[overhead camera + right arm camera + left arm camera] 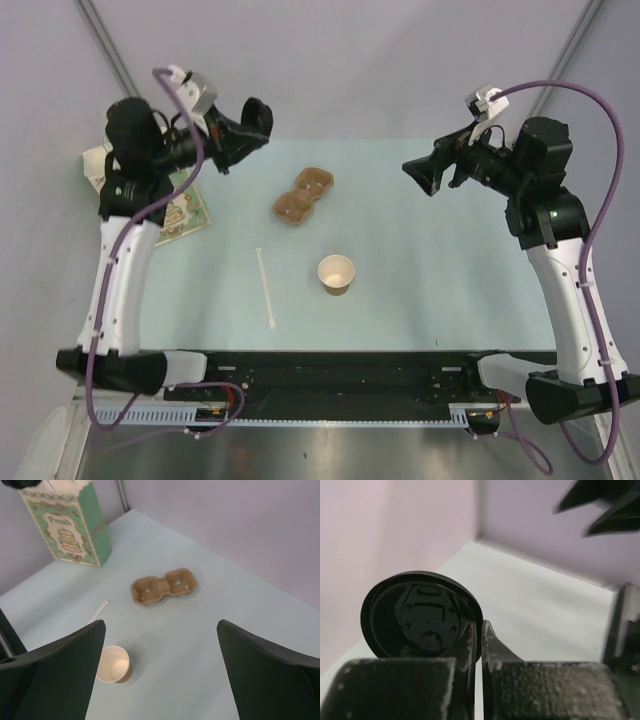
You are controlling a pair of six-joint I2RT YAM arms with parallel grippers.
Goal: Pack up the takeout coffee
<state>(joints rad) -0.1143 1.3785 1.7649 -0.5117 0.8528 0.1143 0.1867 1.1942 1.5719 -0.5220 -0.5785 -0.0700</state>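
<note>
The tan paper cup [336, 274] stands upright and uncovered near the table's middle, its white inside showing; it also lies low left in the right wrist view [113, 664]. The round black lid [420, 615] is off the cup, and my left gripper [480, 642] is shut on its rim. That gripper [248, 126] is raised above the far left of the table with the lid [260, 110] at its tip. High at the far right, my right gripper [425, 175] stands open and empty [160, 625], well back from the cup.
A brown two-hole pulp carrier [303, 197] [164, 586] lies behind the cup. A white stir stick [265, 288] [99, 612] lies to the cup's left. A green printed box [180, 210] [67, 522] sits at the table's left edge.
</note>
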